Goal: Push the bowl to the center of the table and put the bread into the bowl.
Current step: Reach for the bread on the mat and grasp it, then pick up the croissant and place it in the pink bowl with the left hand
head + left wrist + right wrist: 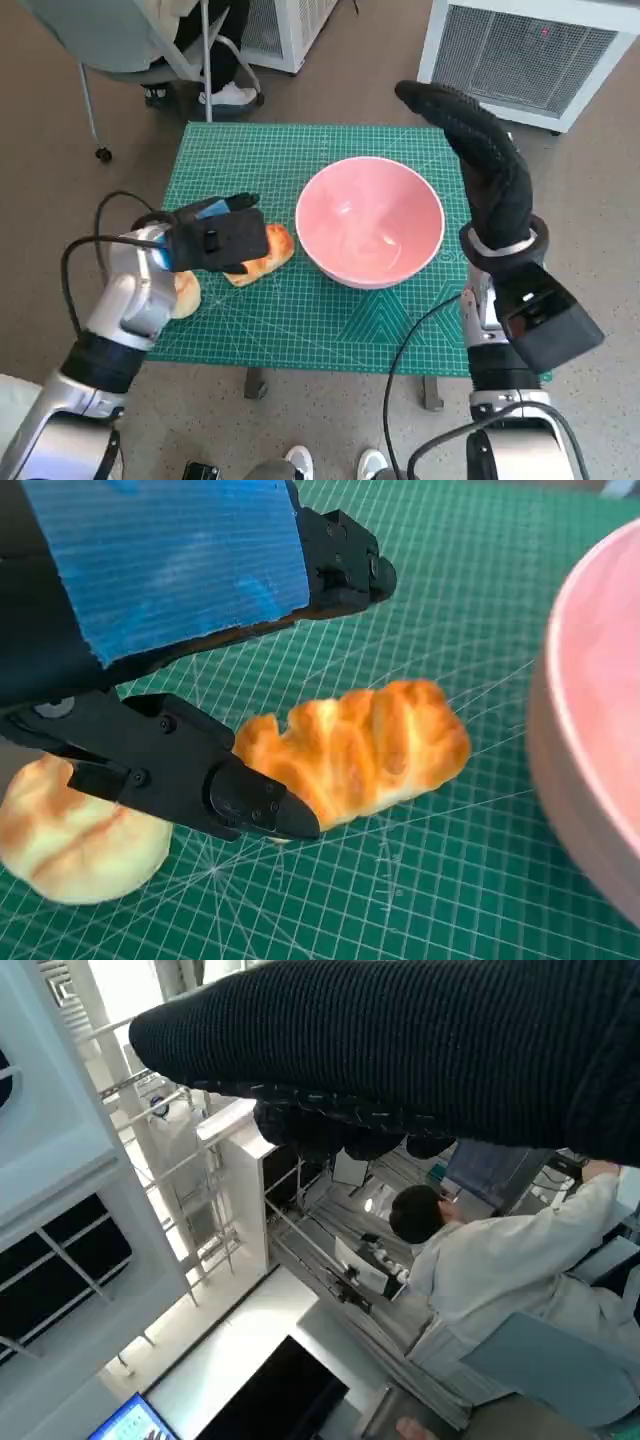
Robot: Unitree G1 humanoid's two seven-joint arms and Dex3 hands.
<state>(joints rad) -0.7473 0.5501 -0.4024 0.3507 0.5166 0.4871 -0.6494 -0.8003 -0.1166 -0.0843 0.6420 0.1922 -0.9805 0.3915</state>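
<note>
A pink bowl stands near the middle of the green cutting mat; its rim shows in the left wrist view. Just left of the bowl lies a golden twisted bread. My left hand hovers right over the bread, fingers spread on both sides of it, nothing gripped. A second, rounder bread lies by my left wrist. My right hand is raised beside the bowl's right rim, fingers stretched out flat and holding nothing.
The mat covers the small table; its front edge is close to my forearms. White grilled units stand beyond the table on the floor. A chair with a seated person is at the far left. A person in white shows in the right wrist view.
</note>
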